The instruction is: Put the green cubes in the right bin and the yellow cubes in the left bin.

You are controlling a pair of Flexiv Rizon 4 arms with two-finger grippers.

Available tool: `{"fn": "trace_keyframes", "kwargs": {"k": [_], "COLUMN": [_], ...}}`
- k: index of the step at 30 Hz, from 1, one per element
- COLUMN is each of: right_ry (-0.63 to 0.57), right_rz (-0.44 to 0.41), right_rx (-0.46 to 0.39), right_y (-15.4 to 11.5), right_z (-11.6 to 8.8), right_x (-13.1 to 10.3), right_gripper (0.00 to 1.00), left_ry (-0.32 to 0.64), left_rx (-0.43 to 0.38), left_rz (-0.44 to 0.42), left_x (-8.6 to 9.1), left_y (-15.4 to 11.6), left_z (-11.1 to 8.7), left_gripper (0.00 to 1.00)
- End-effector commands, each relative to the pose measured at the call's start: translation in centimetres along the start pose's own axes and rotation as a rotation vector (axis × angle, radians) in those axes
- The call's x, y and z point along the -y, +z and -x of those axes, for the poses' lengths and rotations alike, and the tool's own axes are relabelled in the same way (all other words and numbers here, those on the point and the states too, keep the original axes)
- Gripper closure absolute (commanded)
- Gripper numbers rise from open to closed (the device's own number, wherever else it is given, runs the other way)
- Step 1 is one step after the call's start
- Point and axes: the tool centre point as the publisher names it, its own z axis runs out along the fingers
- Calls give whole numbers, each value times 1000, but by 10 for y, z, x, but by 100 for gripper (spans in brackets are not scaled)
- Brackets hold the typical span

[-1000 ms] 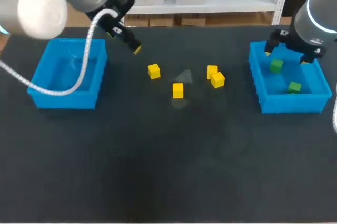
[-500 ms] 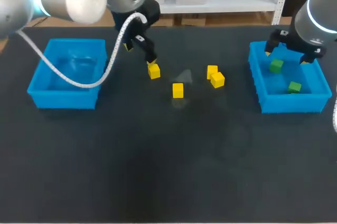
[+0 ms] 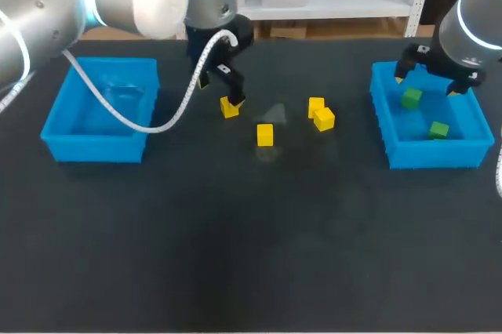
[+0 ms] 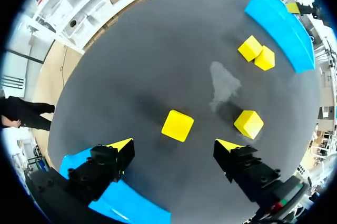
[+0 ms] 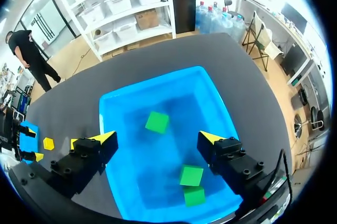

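Yellow-cube pickup: left gripper (image 4: 175, 146), spread wide, hovers with a yellow cube (image 4: 177, 125) just ahead; it should lower, then close.

Dark grey table (image 3: 251, 255); pale smudge (image 3: 274, 114) toward its far middle

A dark, matte table top (image 3: 251, 255) carries a faint pale smudge (image 3: 273, 114) near its middle.

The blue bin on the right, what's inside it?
Three green cubes lie in the right bin: one alone, two close together. No yellow ones show. The right gripper hangs open above, and its fingers are over the far part, so both near corners stay in view.
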Motion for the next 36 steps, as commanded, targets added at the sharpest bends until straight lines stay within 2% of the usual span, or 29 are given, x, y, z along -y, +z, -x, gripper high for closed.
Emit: {"fn": "trace_keyframes", "kwargs": {"k": [1,19,20,22,23,24,33,36], "right_ry": [1,1,1,1,1,1,1,1], "right_rz": [-1,-1,-1,-1,-1,-1,-1,-1], "right_rx": [5,5,5,5,5,5,5,5], "right_y": [0,0,0,0,0,0,0,0], "right_z": [-1,-1,-1,-1,-1,-1,-1,-1], "right_x": [0,0,0,0,0,0,0,0], "right_gripper": [0,0,0,0,0,0,0,0], "left_ry": [2,16,16,9,8,14,33,31], "left_rx": [-54,-95,-95,-93,-88,-92,-108,-80], "left_rz": [5,63,63,72,67,64,49,40], "left_x": [-2,0,1,1,2,3,3,3], "left_y": [7,31,32,34,35,35,36,31], "left_z": [7,21,21,20,19,18,7,6], "left_gripper": [0,0,34,61,91,100,100,100]}}
